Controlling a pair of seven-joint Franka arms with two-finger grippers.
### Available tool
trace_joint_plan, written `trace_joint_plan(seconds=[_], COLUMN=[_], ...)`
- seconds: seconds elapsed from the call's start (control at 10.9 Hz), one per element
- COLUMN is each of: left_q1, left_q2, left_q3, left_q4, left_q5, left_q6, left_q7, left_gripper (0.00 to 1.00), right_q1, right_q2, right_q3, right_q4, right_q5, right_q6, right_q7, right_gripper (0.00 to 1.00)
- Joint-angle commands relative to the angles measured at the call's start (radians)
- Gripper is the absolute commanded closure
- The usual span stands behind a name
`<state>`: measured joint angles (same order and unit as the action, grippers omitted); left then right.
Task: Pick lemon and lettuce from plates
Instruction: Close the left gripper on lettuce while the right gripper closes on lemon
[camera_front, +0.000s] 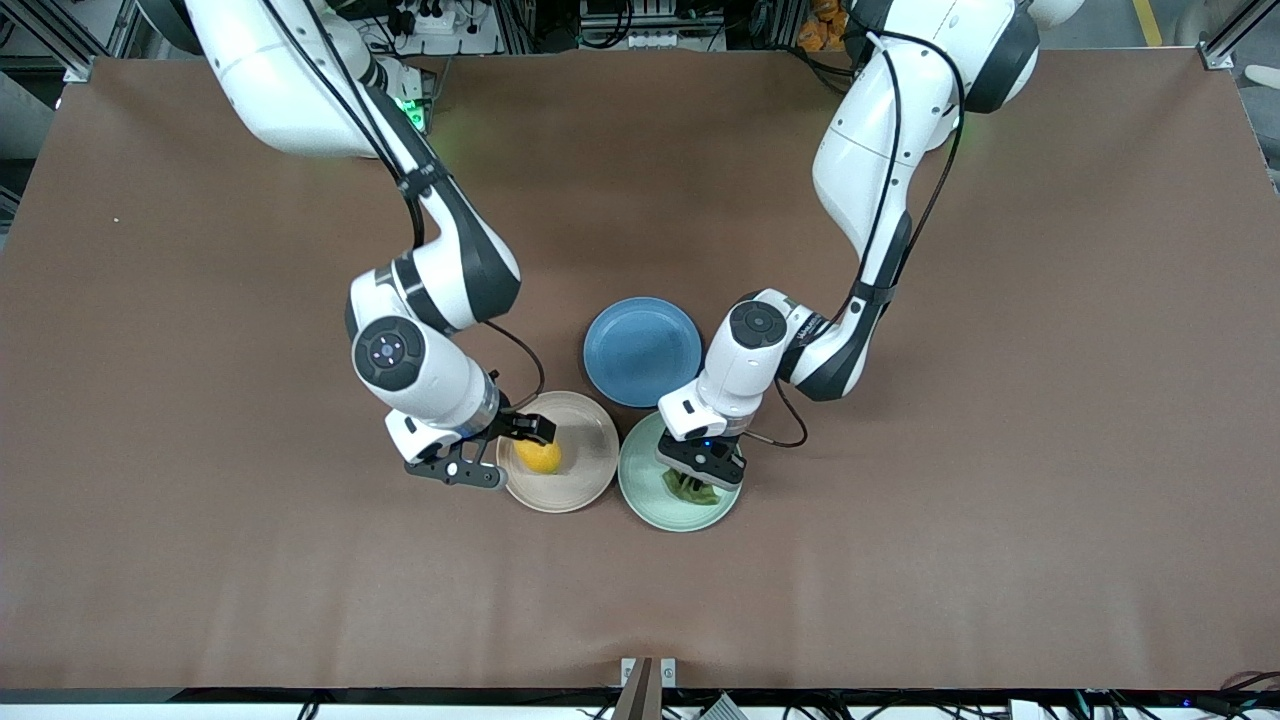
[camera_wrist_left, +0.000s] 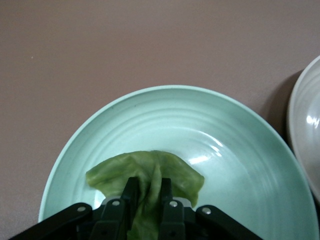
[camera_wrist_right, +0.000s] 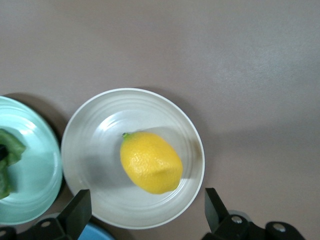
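While the left hand (camera_wrist_left: 146, 192) pinches one lettuce (camera_wrist_left: 150, 172), the right hand (camera_wrist_right: 145, 210) gapes above one lemon (camera_wrist_right: 151, 162), among three plates (camera_front: 560, 480).

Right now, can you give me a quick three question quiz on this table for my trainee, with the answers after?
1. True or false: the left claw is shut on the lettuce.
2. Which plate holds the lemon? A beige plate, B mint green plate, C blue plate.
3. Fill in: the right claw is ____ over the lemon.

Key: 1 true; 2 A; 3 open.
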<state>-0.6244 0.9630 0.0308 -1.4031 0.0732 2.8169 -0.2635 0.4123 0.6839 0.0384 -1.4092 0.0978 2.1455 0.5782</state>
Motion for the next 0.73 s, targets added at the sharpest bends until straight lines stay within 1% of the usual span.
trace_joint_plan(seconds=[0.0,0.09,0.18,0.27,0.37,0.46,0.64], left_q1=[-0.018,-0.015,-0.009,0.000,0.003,0.005,0.057], left_q2=[-0.010,-0.024,-0.041,-0.078,-0.123,-0.170,-0.242], left_q3=[0.009,0.009,0.009,0.009,0.009,0.008,-0.014], left_q4=[0.007,0.001,-0.008,-0.019,-0.022,-0.020,-0.020], left_q5=[0.023,0.023,0.026,0.028,0.028,0.025,0.016], left_q6=[0.003,0.000,-0.007,-0.055,-0.130,-0.219,-0.331], left_q7=[-0.026,-0.020,-0.019,-0.017,-0.016,-0.017,-0.014], left_gripper=[0.77,0.77,0.84,0.93,1.00,1.00,1.00], right_q1=[-0.001,-0.001,0.003,0.003,0.003,0.003,0.008], right_q2=[0.037,0.051,0.071,0.086,0.100,0.114,0.134], right_q3=[-0.002,-0.003,-0.003,-0.003,-0.003,-0.005,-0.005], right_q4=[0.015,0.015,0.015,0.015,0.015,0.015,0.015], right_q5=[-0.013,-0.013,-0.016,-0.023,-0.030,-0.030,-0.038], right_q6=[0.028,0.057,0.069,0.101,0.121,0.125,0.172], right_q7=[0.009,0.009,0.009,0.012,0.014,0.015,0.017], right_gripper=[0.00,0.00,0.00,0.00,0.00,0.00,0.00])
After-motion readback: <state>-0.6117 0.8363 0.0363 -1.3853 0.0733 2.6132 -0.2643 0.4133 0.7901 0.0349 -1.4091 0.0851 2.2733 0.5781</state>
